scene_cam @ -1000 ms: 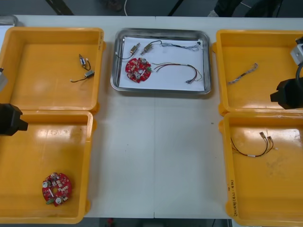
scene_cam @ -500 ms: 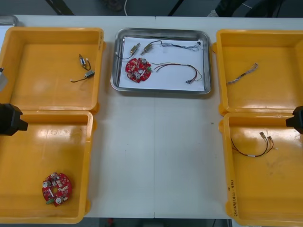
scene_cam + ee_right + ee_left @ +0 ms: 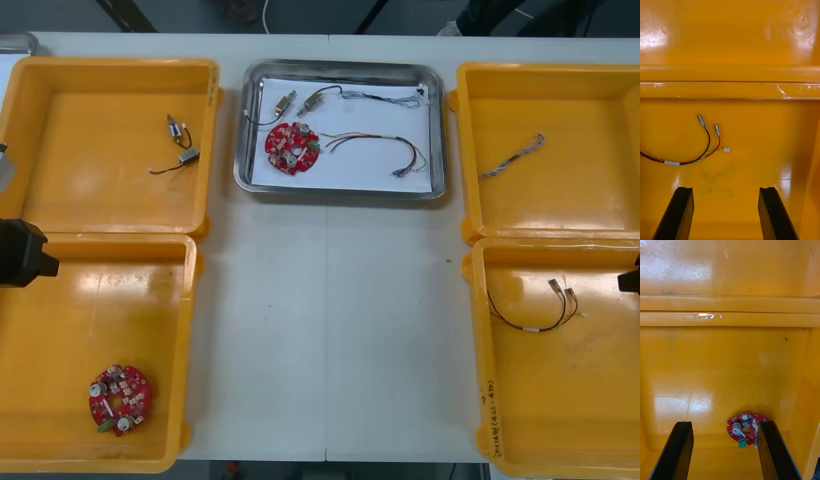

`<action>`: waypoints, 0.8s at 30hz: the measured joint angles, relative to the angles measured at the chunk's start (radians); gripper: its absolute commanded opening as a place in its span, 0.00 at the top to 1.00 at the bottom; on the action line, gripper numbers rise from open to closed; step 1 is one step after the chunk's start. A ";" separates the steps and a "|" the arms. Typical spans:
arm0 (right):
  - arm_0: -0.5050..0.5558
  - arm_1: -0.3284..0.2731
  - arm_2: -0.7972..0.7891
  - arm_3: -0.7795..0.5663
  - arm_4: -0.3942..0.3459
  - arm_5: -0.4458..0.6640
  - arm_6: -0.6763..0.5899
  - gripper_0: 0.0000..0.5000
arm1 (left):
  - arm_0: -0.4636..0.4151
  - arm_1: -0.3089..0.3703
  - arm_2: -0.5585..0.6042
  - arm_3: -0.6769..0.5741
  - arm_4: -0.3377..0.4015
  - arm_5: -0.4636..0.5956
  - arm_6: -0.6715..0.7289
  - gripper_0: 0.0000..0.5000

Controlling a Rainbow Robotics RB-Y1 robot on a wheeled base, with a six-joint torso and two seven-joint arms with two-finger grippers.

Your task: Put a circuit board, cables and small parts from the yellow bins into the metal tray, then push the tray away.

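4 yellow bins (image 3: 110, 75) flank the metal tray (image 3: 340, 70) in my front view. The tray, white inside, already carries a red circuit board (image 3: 291, 147), cables (image 3: 385, 147) and small metal parts (image 3: 300, 100), so I judge loading done and the push the step left. The left gripper (image 3: 20, 253) hangs at the near left bin's outer edge and the right gripper (image 3: 630, 277) at the near right bin's. I reckon they are held wide like that to leave the lane to the tray free. The light table (image 3: 330, 330) looks matt, and beyond its far edge the floor is dark.

From the right wrist, my fingers (image 3: 677, 213) stand apart, gripping nothing. A black and red cable (image 3: 696, 155) lies on the glossy bin floor ahead of the jaws, not touching them, its terminals pointing toward the bin wall.

From the left wrist, the fingers (image 3: 677, 453) are likewise spread and empty. 1 spare circuit board (image 3: 745, 429) lies flat on the bin floor, well below them. The bin plastic mirrors the lamps.
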State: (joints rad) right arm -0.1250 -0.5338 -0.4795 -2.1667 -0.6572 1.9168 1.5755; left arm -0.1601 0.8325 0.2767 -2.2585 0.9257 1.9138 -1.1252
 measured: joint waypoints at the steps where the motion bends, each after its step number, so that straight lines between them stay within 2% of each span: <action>1: 0.002 0.000 0.000 -0.001 -0.001 0.000 0.000 0.00 | 0.000 0.000 0.000 0.000 0.000 0.000 0.000 0.00; 24: 0.013 0.000 0.000 -0.002 -0.010 0.000 -0.028 0.00 | 0.000 0.000 0.000 0.000 0.000 0.000 0.000 0.00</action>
State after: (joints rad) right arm -0.1117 -0.5340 -0.4795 -2.1688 -0.6671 1.9168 1.5470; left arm -0.1601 0.8325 0.2767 -2.2585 0.9257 1.9138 -1.1252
